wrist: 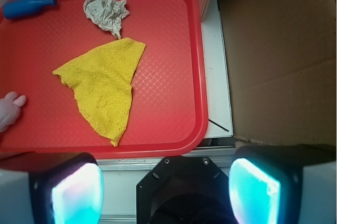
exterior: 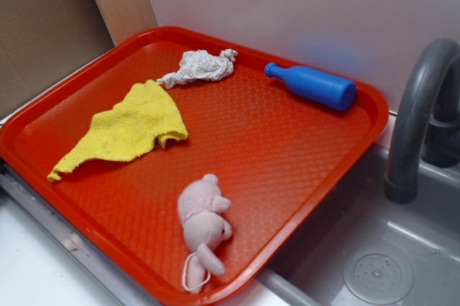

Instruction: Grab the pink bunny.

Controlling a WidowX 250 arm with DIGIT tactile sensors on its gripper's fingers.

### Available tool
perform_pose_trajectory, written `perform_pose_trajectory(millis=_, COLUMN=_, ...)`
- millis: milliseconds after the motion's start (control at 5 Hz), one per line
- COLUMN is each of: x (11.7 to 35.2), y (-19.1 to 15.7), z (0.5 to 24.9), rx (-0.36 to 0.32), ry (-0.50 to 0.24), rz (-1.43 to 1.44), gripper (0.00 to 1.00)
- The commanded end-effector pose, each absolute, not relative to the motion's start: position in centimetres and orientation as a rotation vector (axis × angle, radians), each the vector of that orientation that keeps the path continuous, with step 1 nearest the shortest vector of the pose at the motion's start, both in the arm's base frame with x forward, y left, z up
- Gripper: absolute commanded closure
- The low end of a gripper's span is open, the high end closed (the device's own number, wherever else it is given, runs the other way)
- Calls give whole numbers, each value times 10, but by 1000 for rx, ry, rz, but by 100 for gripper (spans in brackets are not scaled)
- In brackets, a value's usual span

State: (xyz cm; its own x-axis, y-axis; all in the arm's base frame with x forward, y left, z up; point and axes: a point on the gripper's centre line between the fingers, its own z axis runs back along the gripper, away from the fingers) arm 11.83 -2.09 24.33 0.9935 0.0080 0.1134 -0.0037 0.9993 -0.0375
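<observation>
Off at the left edge of my wrist view, well aside from my spread, empty claw (wrist: 166, 182), the pink bunny (exterior: 203, 225) lies lengthwise near the red tray's (exterior: 287, 177) front rim.

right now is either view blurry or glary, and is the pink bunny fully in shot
Exterior view: slightly soft, even light, a blue cast on the wall behind the blue bottle; the pink bunny shows whole on the red tray. Wrist view: the tray is sharp, the fingers are blurred and glow cyan, and the bunny is cut off at the left edge.
</observation>
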Motion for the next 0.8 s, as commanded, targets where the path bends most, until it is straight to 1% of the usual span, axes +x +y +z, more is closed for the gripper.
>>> perform_pose_trajectory(millis=0, x=118, y=-21, z=243, rx=-37, ry=-114, rz=6, gripper=0)
perform_pose_trajectory(millis=200, x=136, y=-34, z=242, rx=113, ry=-286, rz=-241, gripper=0)
perform_pose_trajectory(millis=400, x=154, y=-51, z=243, rx=169, ry=-243, rz=-508, gripper=0)
perform_pose_trajectory(millis=600, x=172, y=-82, z=228, rx=245, ry=-244, rz=-770, gripper=0)
